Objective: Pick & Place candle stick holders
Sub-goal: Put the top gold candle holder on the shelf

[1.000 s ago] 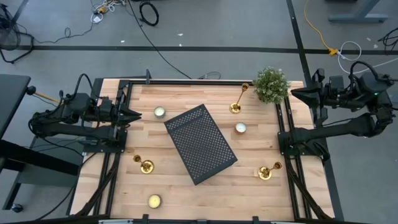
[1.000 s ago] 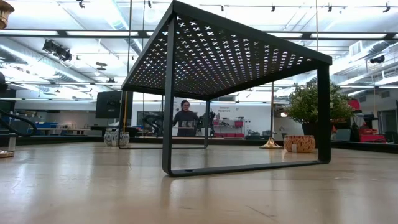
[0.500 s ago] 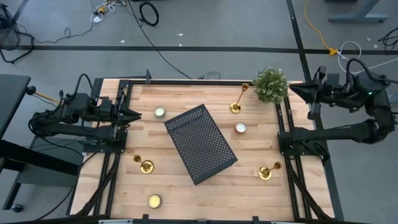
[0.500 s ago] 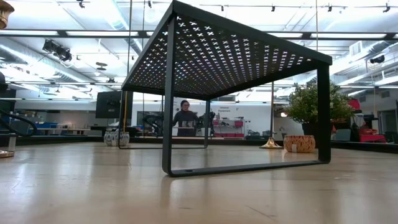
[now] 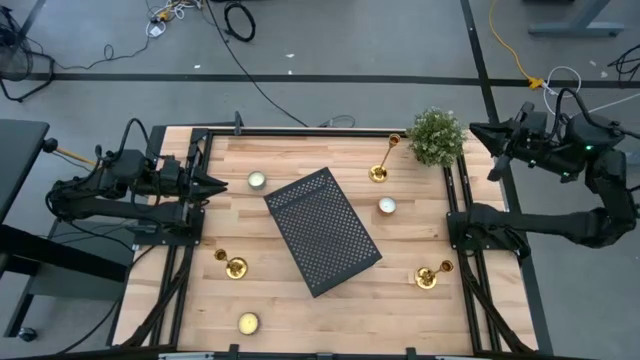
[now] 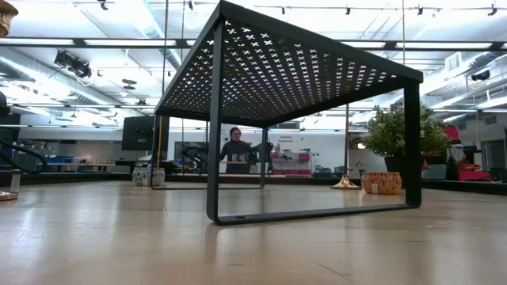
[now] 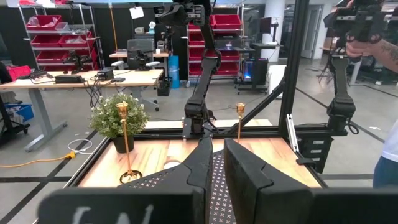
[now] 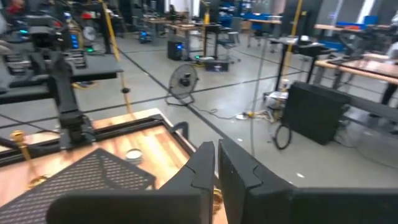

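Left gripper (image 5: pixel 222 184) sits at the left edge of the worktop (image 5: pixel 300 300), pointing inward; its jaws are slightly open and hold nothing. Right gripper (image 5: pixel 476 130) is raised off the right rear corner, beyond the potted plant (image 5: pixel 436 136); its jaws are pressed together and empty.

Three candle stick holders are on the worktop, all apart from both grippers. One (image 5: pixel 383 160) stands near the rear edge, just left of the plant. One (image 5: pixel 232 264) is at the front left, near the left rail. One (image 5: pixel 431 273) is at the front right, near the right rail.

A black perforated stand (image 5: pixel 322 230) occupies the centre, set at an angle. Tealights rest at rear left (image 5: pixel 257 180), right of centre (image 5: pixel 387 206) and front left (image 5: pixel 248 323).

A person is visible in the room beyond, in the low view (image 6: pixel 235 148).
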Controlling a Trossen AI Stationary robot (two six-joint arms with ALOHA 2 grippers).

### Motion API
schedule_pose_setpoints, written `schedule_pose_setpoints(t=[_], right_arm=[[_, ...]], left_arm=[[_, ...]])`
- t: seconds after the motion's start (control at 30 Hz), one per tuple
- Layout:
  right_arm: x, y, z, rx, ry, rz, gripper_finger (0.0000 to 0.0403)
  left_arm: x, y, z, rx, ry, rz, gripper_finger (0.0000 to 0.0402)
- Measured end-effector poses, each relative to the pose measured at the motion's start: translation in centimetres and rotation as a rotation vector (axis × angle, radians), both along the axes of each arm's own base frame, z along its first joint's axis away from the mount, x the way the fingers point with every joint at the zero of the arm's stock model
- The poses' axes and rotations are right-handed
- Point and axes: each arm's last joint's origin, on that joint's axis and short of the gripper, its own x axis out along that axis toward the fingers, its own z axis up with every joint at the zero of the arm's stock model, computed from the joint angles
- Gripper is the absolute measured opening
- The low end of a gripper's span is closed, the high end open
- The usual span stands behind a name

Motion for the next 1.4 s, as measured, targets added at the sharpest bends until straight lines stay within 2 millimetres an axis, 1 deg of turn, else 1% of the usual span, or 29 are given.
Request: schedule_pose_setpoints(t=[0.23, 0.4, 1.07, 1.4], right_arm=[[0.2, -0.5, -0.1, -0.005, 0.026, -0.096, 0.0024], [0.5, -0.9, -0.3, -0.017, 0.081, -0.137, 0.0024], [0.9, -1.2, -1.0, 0.015, 0.165, -0.149, 0.0024], [2.7, -2.3, -1.5, 0.053, 0.24, -0.145, 0.0024]], left_arm=[[0.0, 0.0, 0.0, 0.0, 0.0, 0.0, 0.0046], [0.0, 0.0, 0.0, 0.0, 0.0, 0.0, 0.0046], [0.0, 0.0, 0.0, 0.0, 0.0, 0.0, 0.0046], [0.0, 0.0, 0.0, 0.0, 0.0, 0.0, 0.0046]])
